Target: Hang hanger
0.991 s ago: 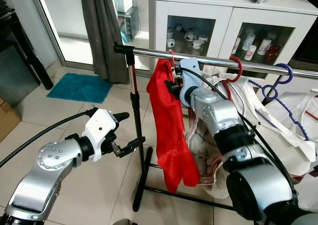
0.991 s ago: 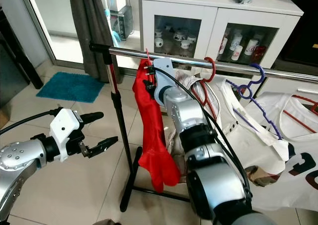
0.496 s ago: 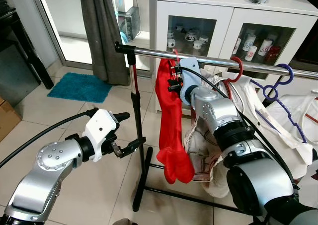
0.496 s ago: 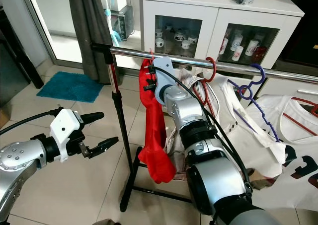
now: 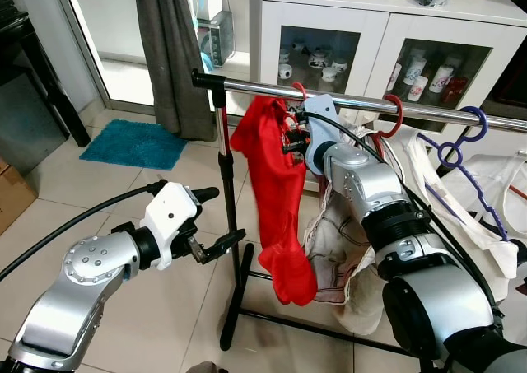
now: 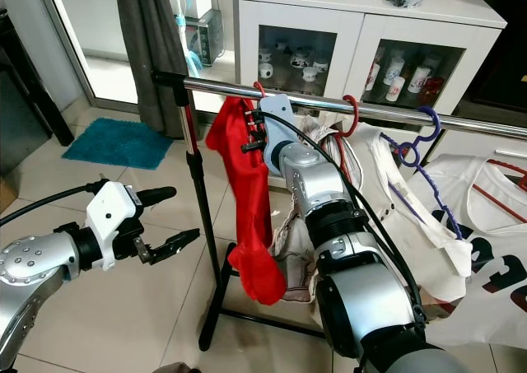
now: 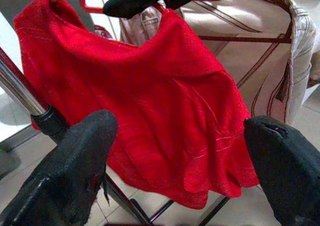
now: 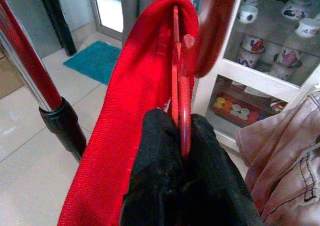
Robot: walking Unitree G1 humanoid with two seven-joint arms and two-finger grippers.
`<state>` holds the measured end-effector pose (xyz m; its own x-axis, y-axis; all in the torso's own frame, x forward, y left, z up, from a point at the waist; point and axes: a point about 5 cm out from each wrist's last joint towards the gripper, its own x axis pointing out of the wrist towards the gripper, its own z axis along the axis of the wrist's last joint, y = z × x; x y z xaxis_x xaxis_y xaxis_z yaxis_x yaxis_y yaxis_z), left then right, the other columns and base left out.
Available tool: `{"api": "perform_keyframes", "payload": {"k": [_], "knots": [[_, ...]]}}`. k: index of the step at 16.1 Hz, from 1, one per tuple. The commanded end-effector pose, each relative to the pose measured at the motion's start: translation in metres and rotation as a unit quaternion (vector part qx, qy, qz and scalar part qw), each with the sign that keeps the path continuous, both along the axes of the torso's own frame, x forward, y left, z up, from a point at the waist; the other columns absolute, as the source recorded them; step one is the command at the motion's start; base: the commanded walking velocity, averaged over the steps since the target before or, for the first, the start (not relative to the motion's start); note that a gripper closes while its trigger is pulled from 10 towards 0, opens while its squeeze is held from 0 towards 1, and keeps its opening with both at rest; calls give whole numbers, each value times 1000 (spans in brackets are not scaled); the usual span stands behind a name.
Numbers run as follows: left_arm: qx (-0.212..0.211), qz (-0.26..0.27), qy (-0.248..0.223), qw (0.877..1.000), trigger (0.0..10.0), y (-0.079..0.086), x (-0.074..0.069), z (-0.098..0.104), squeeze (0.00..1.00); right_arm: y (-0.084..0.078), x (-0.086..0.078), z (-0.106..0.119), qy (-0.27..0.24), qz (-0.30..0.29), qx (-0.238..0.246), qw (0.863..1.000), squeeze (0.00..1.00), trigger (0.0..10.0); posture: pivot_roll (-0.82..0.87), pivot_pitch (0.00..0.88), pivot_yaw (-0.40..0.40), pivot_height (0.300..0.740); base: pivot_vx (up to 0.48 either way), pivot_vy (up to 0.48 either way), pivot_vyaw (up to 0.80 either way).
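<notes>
While the red plastic hanger (image 8: 181, 111) draped with a red cloth (image 5: 276, 200) is clamped in the right gripper's (image 8: 184, 151) jaws, its hook is held at the chrome rail (image 5: 370, 103) near the rail's left end; the left gripper's (image 5: 216, 244) jaws gape empty, well apart.

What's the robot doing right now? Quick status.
Right gripper shut on red hanger at rail. Left gripper open, idle. Red garment hanging. Nothing blocking.

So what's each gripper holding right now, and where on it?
The right gripper is pinching the red hanger that carries the red garment, on its thin frame just below the hook. The left gripper is open and holds nothing.
</notes>
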<state>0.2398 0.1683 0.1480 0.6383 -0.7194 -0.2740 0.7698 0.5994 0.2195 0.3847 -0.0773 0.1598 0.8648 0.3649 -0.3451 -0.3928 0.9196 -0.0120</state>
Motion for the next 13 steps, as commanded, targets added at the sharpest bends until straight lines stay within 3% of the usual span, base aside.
{"api": "perform_keyframes", "payload": {"k": [1, 2, 6, 7, 8, 13], "knots": [[7, -2, 2, 1000, 10000, -1, -2, -1, 0, 2, 0, 9, -18, 8, -3, 1000, 0, 2824, 11, 0, -4, 740, 0, 0, 0], [6, -2, 2, 1000, 10000, -3, -2, -1, 0, 3, 0, 9, -18, 10, -6, 1000, 0, 10000, 12, 0, -7, 740, 0, 0, 0], [8, 0, 4, 1000, 10000, -4, -4, -3, 0, 6, -1, 9, -16, 17, -7, 1000, 0, 10000, 16, 0, -18, 740, 0, 0, 0], [8, 1, 4, 1000, 10000, -4, -5, -3, 0, 7, -1, 9, -17, 18, -4, 1000, 686, 10000, 17, 0, -19, 740, 0, 0, 0], [8, 1, 4, 1000, 10000, -5, -5, -3, 0, 7, -1, 9, -18, 17, -2, 1000, 1000, 10000, 17, 0, -19, 740, 0, 0, 0], [6, 4, -1, 1000, 10000, -6, -6, -2, 0, 4, -3, 17, -31, 23, 11, 999, 1000, 10000, 15, 0, -18, 740, 0, 0, 0]]}}
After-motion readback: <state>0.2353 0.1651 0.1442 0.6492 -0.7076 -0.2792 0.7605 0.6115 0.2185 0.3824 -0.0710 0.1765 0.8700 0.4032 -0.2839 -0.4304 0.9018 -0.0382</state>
